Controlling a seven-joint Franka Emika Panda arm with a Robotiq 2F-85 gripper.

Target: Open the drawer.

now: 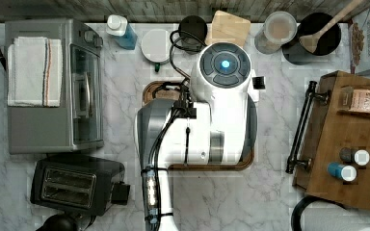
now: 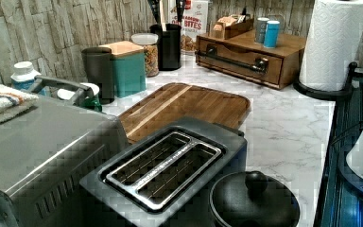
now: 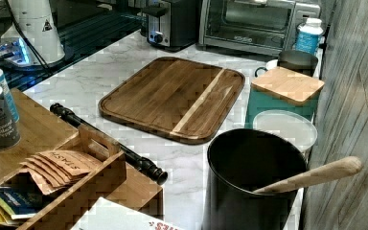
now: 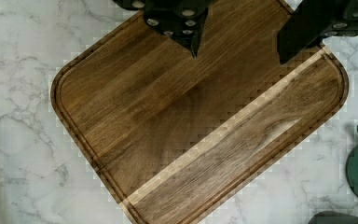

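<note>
the drawer (image 2: 246, 60) sits shut in its wooden unit at the top view's right, well apart from the gripper (image 4: 237, 44), whose fingers hang spread over the cutting board (image 4: 191, 121). its rigid black bar handle (image 1: 301, 126) looks the natural hold; the wood likely slides stiffly.

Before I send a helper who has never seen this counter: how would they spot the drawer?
Start from the paper towel roll in the left view. Beside it, against the wall, sits a brown wooden box, the drawer, with small canisters on top. Unlike the flat cutting board, it carries a long black bar handle across its front.
</note>
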